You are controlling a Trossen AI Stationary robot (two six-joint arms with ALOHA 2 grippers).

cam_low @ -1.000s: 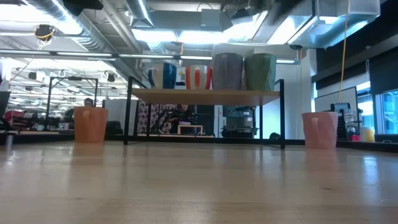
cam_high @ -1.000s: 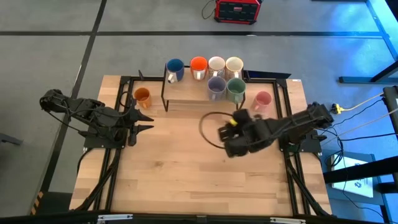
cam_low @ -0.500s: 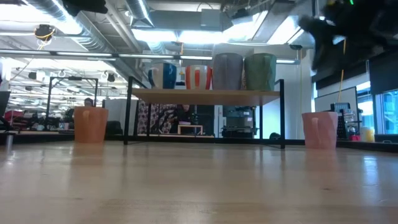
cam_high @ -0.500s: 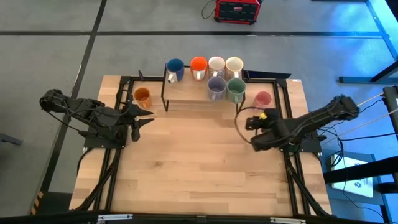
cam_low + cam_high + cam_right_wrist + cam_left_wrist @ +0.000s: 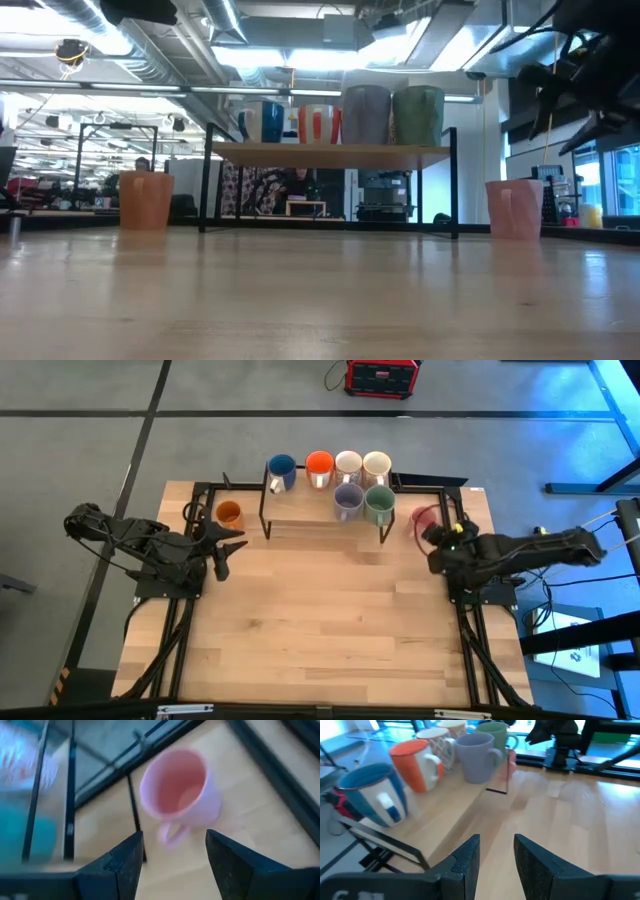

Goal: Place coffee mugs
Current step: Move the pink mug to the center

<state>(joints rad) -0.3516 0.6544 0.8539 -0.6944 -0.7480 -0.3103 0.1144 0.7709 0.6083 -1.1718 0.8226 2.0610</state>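
Note:
Six mugs stand on a raised wooden shelf (image 5: 320, 510) at the table's far side: blue (image 5: 281, 467), red-orange (image 5: 319, 463), two white/cream (image 5: 347, 463) (image 5: 376, 463), lavender (image 5: 347, 497) and green (image 5: 378, 501). The amber mug (image 5: 229, 513) stands on the table left of the shelf, the pink mug (image 5: 421, 517) right of it. My right gripper (image 5: 437, 532) hovers open just near-right of the pink mug (image 5: 180, 790), which sits upright beyond my fingers (image 5: 125, 862), handle toward them. My left gripper (image 5: 226, 544) is open, just on the near side of the amber mug.
The shelf's black metal legs (image 5: 134, 815) stand close beside the pink mug. A black frame (image 5: 440, 488) runs along the table's far and side edges. Bare wood (image 5: 320, 630) spreads over the middle and near half. A red box (image 5: 381, 375) sits on the floor beyond.
My right gripper has swung from the table's middle toward the right and far edge, ending beside the pink mug. My left gripper has crept slightly toward the far edge, nearer the amber mug. No mug has moved.

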